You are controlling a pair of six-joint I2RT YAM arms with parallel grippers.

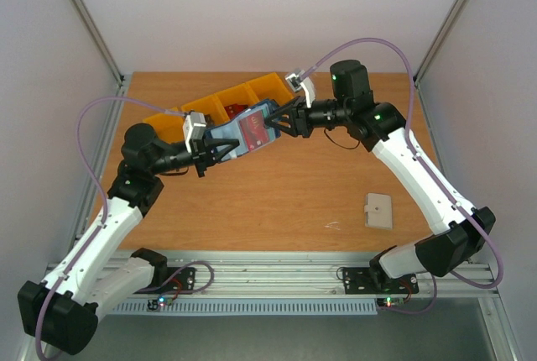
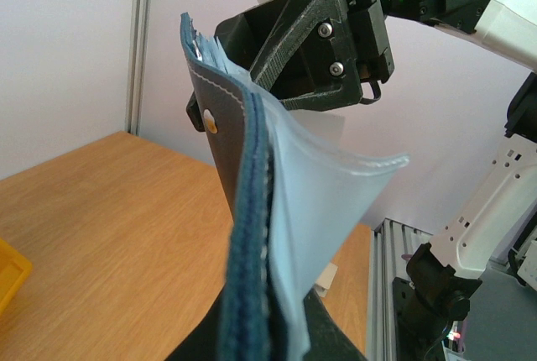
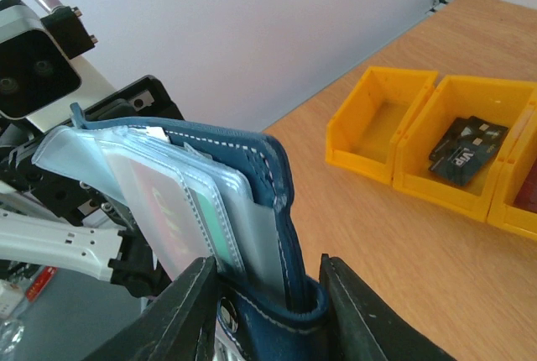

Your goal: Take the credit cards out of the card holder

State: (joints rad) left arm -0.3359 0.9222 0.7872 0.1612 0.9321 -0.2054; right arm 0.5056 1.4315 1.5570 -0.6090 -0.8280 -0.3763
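Observation:
The dark navy card holder (image 1: 243, 133) hangs in the air between both arms, above the table's back left. My left gripper (image 1: 220, 147) is shut on its near end, and the wallet's stitched edge (image 2: 243, 235) rises from between those fingers with a light blue pocket (image 2: 323, 193) bulging right. My right gripper (image 3: 268, 311) has a finger against each side of the far end (image 3: 273, 176). Clear sleeves fan out there, with a reddish credit card (image 3: 164, 201) and a green-edged one (image 3: 220, 227) inside. The red card (image 1: 252, 128) also shows from above.
A row of yellow bins (image 1: 243, 92) stands just behind the wallet; one bin (image 3: 453, 117) holds dark cards (image 3: 466, 149). A beige square pad (image 1: 378, 211) lies at the front right. Bare wood lies beneath the wallet.

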